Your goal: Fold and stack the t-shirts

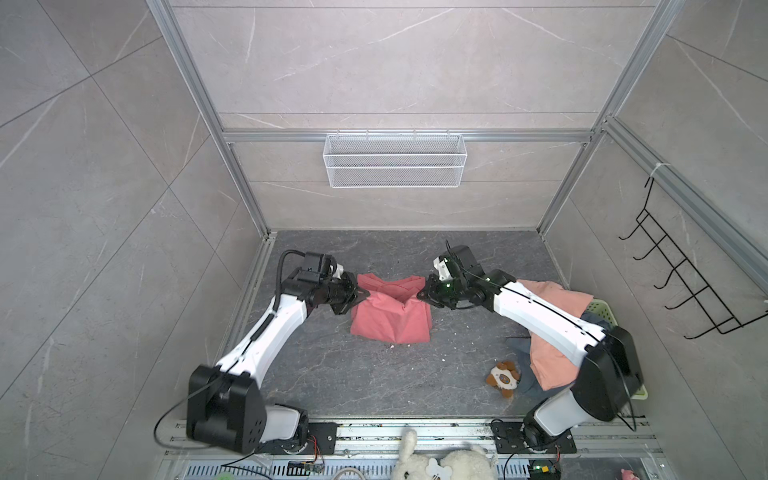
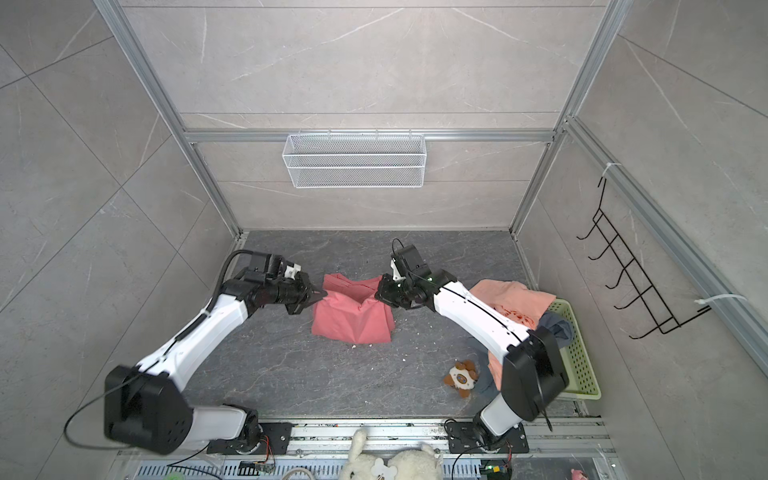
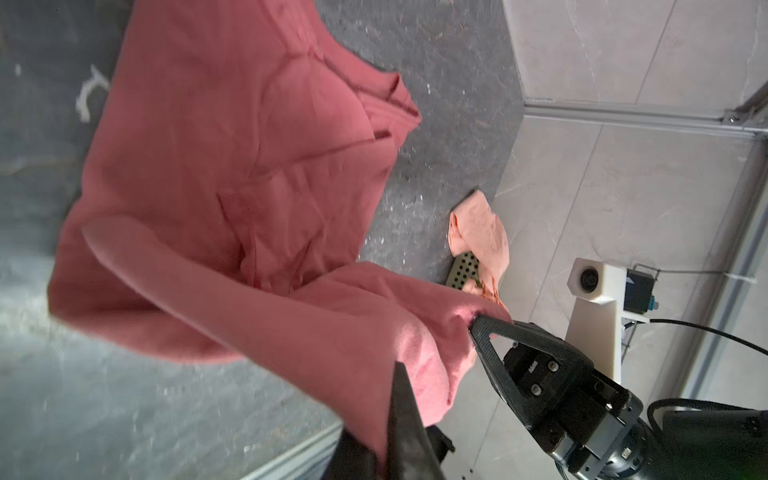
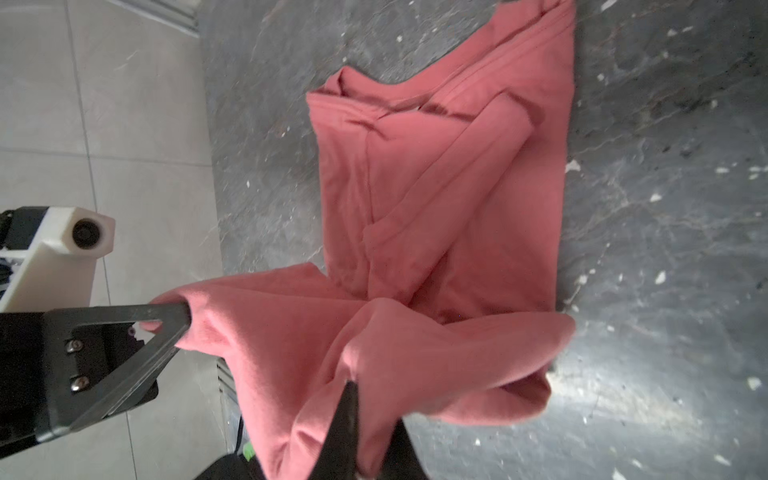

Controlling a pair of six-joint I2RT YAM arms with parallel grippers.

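A coral-red t-shirt point(image 1: 390, 322) point(image 2: 353, 324) lies partly folded in the middle of the dark table. Its far part rests flat, while its near part hangs lifted and sags between my two grippers. My left gripper point(image 1: 365, 295) point(image 2: 325, 294) point(image 3: 390, 386) is shut on the shirt's left corner. My right gripper point(image 1: 419, 294) point(image 2: 377, 292) point(image 4: 372, 409) is shut on the right corner. A peach t-shirt point(image 1: 557, 297) point(image 2: 519, 299) and a slate blue-grey t-shirt point(image 1: 521, 347) point(image 2: 557, 324) are heaped over the basket, partly under my right arm.
The pale green basket point(image 1: 600, 307) point(image 2: 582, 365) stands at the right edge. A small brown-and-white plush toy point(image 1: 504, 377) point(image 2: 460, 376) lies in front of it. A white wire basket point(image 1: 395, 160) hangs on the back wall and a black hook rack point(image 1: 681, 266) on the right wall.
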